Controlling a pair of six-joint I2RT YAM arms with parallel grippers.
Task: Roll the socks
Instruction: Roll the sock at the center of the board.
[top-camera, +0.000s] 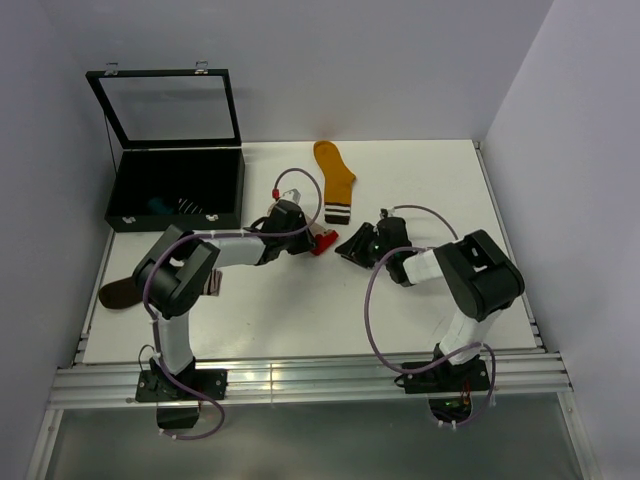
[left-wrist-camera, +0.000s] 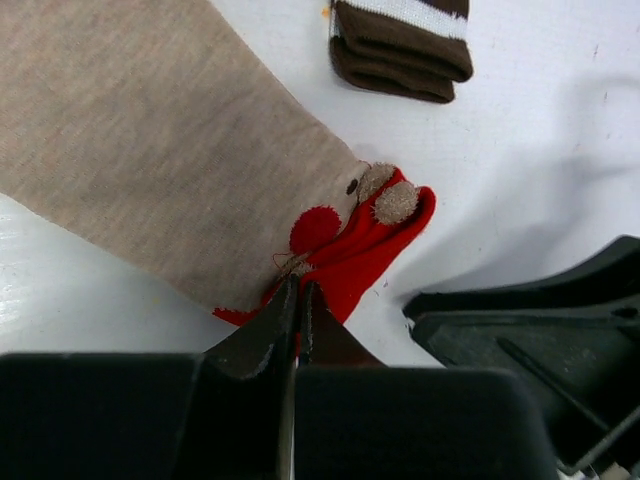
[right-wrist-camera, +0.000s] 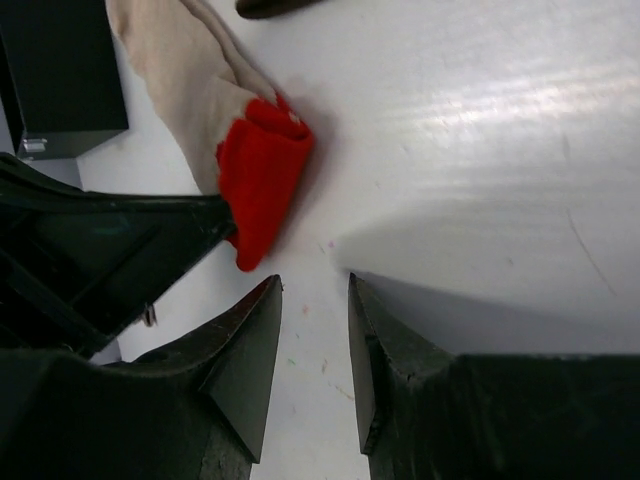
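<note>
Left end effector (left-wrist-camera: 297, 303) pinched tight on beige sock (left-wrist-camera: 150, 130) red end; right end effector (right-wrist-camera: 314, 298) spread, empty.

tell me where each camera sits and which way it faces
top external: above and behind, looking down on the table; left arm and right arm show.
left wrist: on the left arm, looking down at the beige sock; left pincer shows, shut on the red end.
right wrist: on the right arm, looking down at the table; open right pincer shows.
shared: both wrist views show the red end.
</note>
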